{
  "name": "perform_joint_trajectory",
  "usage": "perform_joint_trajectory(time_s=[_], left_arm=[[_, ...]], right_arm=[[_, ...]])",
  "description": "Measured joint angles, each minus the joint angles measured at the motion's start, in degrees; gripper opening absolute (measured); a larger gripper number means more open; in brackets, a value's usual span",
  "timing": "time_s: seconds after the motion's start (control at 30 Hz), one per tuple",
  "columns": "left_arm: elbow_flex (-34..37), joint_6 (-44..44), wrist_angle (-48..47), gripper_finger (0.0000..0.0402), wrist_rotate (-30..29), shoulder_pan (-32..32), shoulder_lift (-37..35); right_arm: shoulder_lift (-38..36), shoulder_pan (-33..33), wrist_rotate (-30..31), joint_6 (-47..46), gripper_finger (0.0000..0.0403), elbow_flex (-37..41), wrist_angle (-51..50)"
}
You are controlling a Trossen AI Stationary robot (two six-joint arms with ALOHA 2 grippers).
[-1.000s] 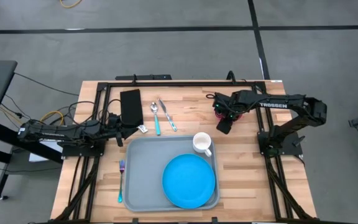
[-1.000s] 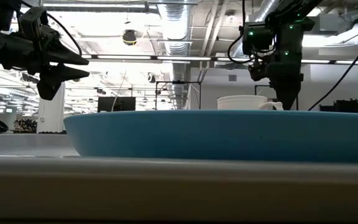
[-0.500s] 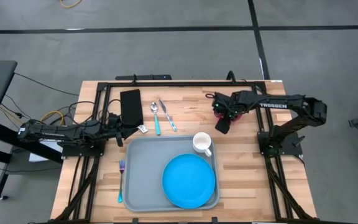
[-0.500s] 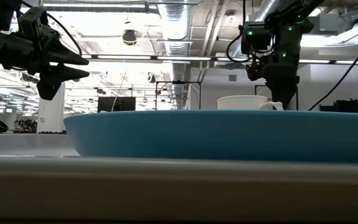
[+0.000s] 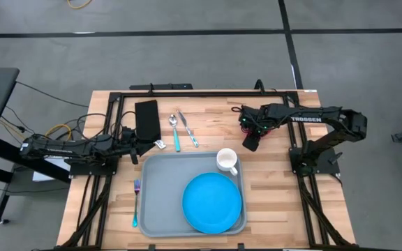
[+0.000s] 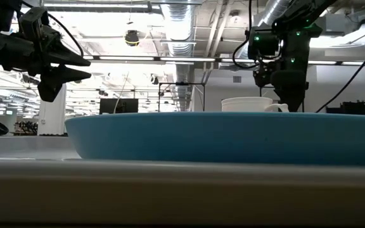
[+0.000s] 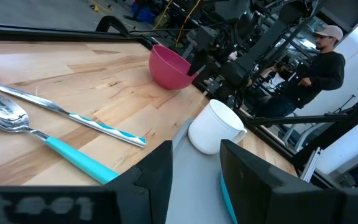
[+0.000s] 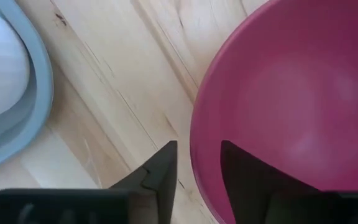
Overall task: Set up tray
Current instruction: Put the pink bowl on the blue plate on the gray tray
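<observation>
The grey-blue tray (image 5: 159, 188) lies at the table's near middle. It carries a round blue plate (image 5: 212, 202) and a white cup (image 5: 227, 160). A pink bowl (image 8: 291, 93) stands on the wood beyond the tray's far right corner. My right gripper (image 8: 197, 149) is over the bowl, open, with one finger outside its rim and one over its inside. My left gripper (image 5: 144, 146) is open and hovers off the tray's far left corner. A teal-handled spoon (image 5: 175, 131) and a knife (image 5: 188, 129) lie beyond the tray, and a fork (image 5: 136, 202) lies along its left side. My right gripper comes at the pink bowl's rim (image 8: 194, 134) from above, one finger on each side. Bare wood shows between the outer finger (image 8: 160, 171) and the rim. I cannot tell whether the inner finger touches the bowl, which rests on the table.
A black rectangular object (image 5: 146, 118) lies at the far left of the table, near my left arm. Bare wood lies right of the tray (image 5: 278, 202). A black frame runs around the table. A person (image 7: 319, 62) stands in the room beyond the table.
My right gripper has stayed over the pink bowl and come down a little. The bowl, the tray and everything on it have stayed in place.
</observation>
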State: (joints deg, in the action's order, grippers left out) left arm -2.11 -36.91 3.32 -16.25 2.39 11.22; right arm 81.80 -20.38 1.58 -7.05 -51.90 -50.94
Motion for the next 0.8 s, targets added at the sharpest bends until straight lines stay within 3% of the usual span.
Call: perform_joint_trajectory(time_s=[0.27, 0.8], left_arm=[[0.0, 0.0, 0.0, 0.0122, 0.0, 0.0, 0.0], [0.0, 0.0, 0.0, 0.0122, 0.0, 0.0, 0.0]], right_arm=[[0.0, 0.0, 0.1, -0.1, 0.0009, 0.0, -0.1], [0.0, 0.0, 0.4, -1.5, 0.0004, -2.9, -5.0]])
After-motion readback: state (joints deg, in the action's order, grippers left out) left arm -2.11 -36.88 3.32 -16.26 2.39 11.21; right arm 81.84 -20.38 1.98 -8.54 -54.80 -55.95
